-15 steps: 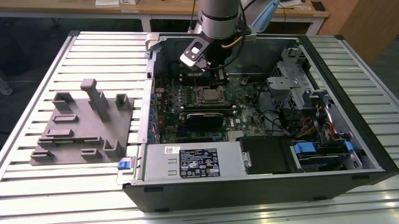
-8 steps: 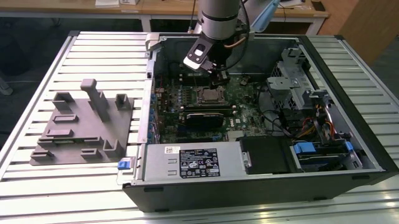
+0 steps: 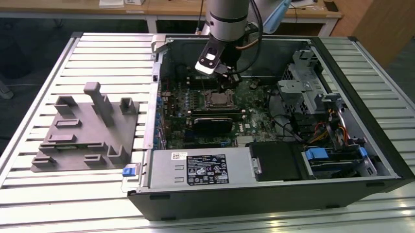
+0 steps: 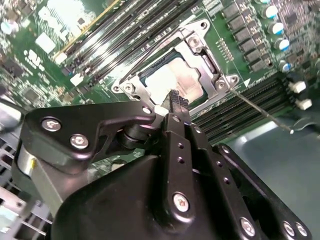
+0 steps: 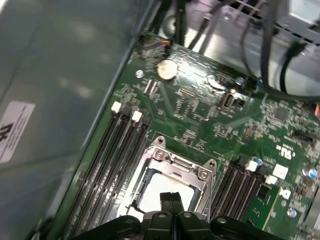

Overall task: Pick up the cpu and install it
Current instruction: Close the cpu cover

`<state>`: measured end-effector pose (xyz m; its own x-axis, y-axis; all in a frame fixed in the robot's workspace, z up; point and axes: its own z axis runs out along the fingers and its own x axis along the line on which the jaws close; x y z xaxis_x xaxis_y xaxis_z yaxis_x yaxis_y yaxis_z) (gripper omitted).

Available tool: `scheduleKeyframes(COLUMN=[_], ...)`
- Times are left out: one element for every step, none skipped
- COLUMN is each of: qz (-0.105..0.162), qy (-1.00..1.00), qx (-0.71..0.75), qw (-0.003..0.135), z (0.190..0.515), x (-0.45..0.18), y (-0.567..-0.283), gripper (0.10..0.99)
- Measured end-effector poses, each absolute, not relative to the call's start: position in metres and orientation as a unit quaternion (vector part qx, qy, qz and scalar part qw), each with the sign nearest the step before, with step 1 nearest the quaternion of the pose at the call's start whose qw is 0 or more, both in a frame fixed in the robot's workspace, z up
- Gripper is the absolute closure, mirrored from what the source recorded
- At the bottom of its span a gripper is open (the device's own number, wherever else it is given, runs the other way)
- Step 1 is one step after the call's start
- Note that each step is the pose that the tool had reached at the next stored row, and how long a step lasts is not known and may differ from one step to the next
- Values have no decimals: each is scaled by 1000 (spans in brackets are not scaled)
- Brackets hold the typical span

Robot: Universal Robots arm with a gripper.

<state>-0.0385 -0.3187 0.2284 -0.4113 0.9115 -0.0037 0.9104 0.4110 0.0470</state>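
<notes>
The cpu [image 3: 216, 100], a flat square chip with a shiny silver-grey top, lies inside the metal socket frame [image 4: 202, 52] on the green motherboard of the open computer case. It also shows in both wrist views, cpu [image 4: 175, 80] and cpu [image 5: 152, 192]. My gripper [image 3: 227, 88] hangs just above the socket, at its edge. In both wrist views the two black fingers are pressed together with nothing between them, gripper [image 4: 175, 98] and gripper [image 5: 171, 198].
A grey plastic fixture [image 3: 84, 131] stands on the slatted table at the exterior view's left. Inside the case [image 3: 153, 73] are a black heatsink block [image 3: 211, 124], a power supply [image 3: 201, 167], drive bays and cables [image 3: 324, 121]. Memory slots [image 5: 110, 155] flank the socket.
</notes>
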Motion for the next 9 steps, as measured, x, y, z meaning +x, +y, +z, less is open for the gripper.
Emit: scheduleKeyframes(qz=[19, 19, 19, 18, 18, 18, 18, 18, 18], qy=[845, 849, 854, 859, 864, 868, 873, 877, 881], qx=[535, 527, 519, 511, 503, 496, 488, 480, 472], qw=[14, 14, 14, 14, 14, 14, 14, 14, 14], z=[228, 228, 228, 228, 228, 228, 228, 228, 228], x=[-38, -38, -38, -38, -38, -38, -38, -38, -38], y=[-319, -319, -319, -319, -319, -319, -319, -319, -319], gripper=[980, 980, 980, 980, 980, 980, 980, 980, 980])
